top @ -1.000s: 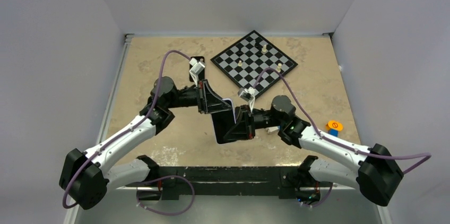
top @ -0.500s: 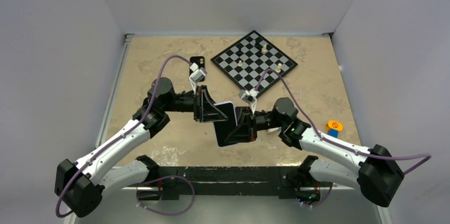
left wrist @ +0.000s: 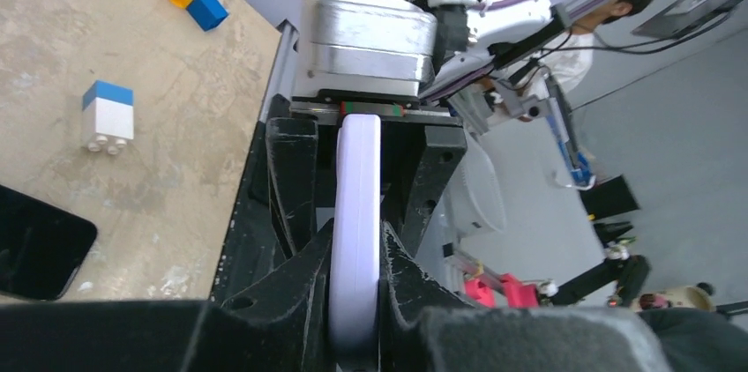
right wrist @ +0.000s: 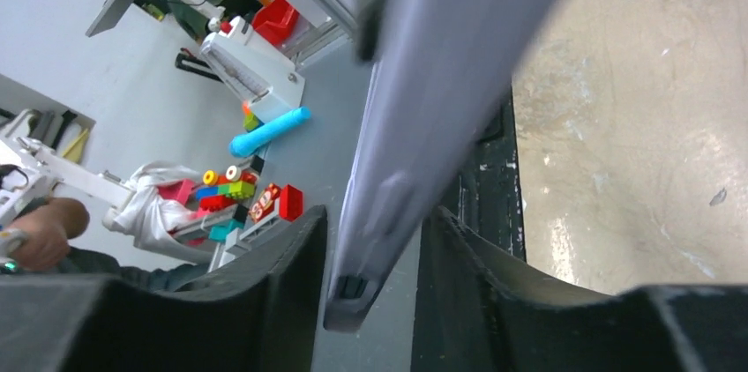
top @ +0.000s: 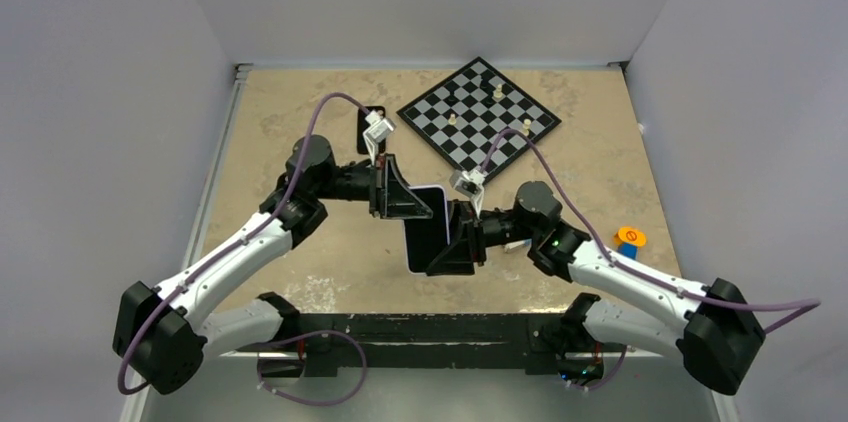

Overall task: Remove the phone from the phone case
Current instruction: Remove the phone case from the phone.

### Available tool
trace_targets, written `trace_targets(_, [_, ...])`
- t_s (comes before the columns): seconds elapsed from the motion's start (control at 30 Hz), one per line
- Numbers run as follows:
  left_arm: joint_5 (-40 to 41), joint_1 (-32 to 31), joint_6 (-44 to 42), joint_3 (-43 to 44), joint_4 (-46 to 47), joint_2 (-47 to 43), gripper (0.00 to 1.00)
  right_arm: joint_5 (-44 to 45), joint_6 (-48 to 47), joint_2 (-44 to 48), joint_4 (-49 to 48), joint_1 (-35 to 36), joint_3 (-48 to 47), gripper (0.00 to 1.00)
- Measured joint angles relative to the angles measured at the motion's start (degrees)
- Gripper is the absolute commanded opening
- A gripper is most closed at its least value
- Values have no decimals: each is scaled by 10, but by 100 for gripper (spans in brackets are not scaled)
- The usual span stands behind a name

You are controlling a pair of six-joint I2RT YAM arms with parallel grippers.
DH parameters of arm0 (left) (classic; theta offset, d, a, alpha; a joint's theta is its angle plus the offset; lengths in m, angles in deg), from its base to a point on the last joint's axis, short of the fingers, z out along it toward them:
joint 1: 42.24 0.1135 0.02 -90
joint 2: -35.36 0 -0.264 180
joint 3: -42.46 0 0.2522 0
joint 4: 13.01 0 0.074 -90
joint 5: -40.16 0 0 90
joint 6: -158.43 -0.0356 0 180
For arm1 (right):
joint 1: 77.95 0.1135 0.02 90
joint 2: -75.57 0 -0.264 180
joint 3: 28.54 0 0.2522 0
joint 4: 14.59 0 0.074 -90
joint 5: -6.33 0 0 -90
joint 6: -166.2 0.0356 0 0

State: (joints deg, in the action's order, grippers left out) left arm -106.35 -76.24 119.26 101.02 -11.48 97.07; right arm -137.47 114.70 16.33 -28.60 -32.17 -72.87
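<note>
While both arms meet over the middle of the table [top: 300, 142], just on the near side of the chessboard [top: 480, 112], the left gripper [left wrist: 355, 257] is clamped on one end of the lavender phone case [left wrist: 357, 178]. The right gripper [right wrist: 377, 218] straddles the opposite end, its fingers clear of both faces. The case is held level above the table, with the dark phone [top: 425, 242] seated in it. A white-and-blue block [left wrist: 108, 116] lies beside the right arm.

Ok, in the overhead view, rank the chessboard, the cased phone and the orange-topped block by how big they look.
1. chessboard, clearly the largest.
2. cased phone, partly hidden, but still plainly smaller than the board.
3. orange-topped block, the smallest by far.
</note>
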Motion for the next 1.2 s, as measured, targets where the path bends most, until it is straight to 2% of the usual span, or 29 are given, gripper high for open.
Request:
trace_targets(0.1, [-25, 22, 76, 4, 53, 19, 0, -8, -13, 25, 10, 2, 0, 53])
trace_targets(0.3, [-62, 58, 260, 3, 231, 77, 0, -26, -9, 66, -19, 2, 16, 52])
trace_targets(0.47, [-95, 57, 319, 3, 297, 78, 0, -35, 10, 67, -52, 2, 25, 50])
trace_targets(0.6, [-110, 57, 295, 3, 262, 60, 0, -40, 24, 64, -68, 2, 26, 49])
trace_targets(0.8, [-100, 57, 137, 38, 49, 9, 0, -43, 39, 57, -84, 2, 26, 48])
trace_targets(0.87, [-93, 57, 101, 48, 8, 1, 0, -43, 42, 51, -89, 2, 25, 47])
trace_targets(1.2, [-71, 58, 27, 52, -78, -2, 0, -38, 41, 2, -92, 1, -9, 36])
